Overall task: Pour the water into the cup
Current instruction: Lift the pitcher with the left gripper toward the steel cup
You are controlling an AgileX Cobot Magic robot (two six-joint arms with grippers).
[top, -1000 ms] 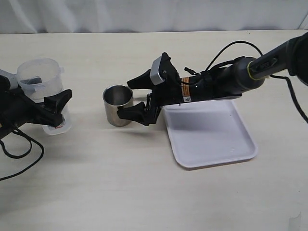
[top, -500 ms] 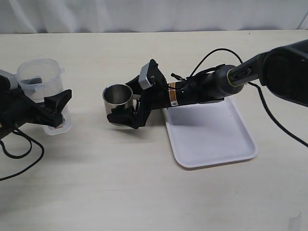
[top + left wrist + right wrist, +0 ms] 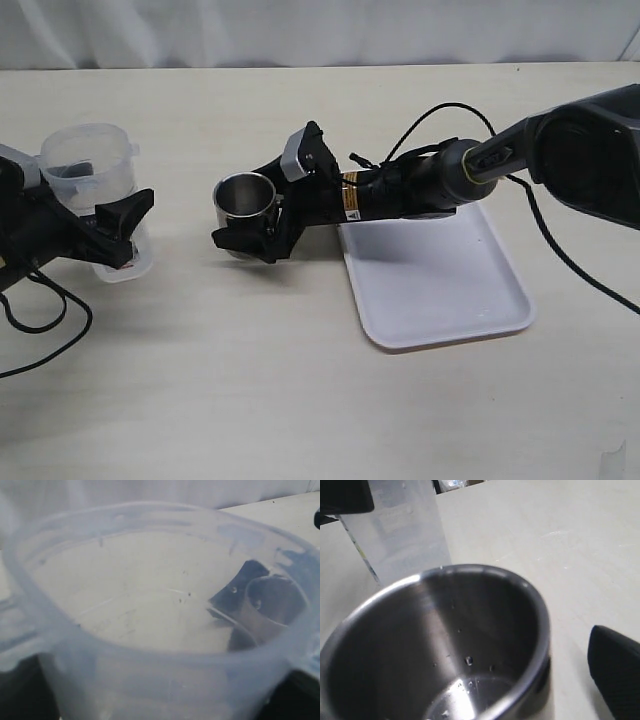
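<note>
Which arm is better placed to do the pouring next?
Left. The left gripper grips the pitcher, near the cup; the right gripper merely straddles the cup, jaws open.

cup: brushed steel, glossy | pitcher: cloudy clear plastic | tray: white, matt

Lab setup: beige tabletop, white backdrop.
</note>
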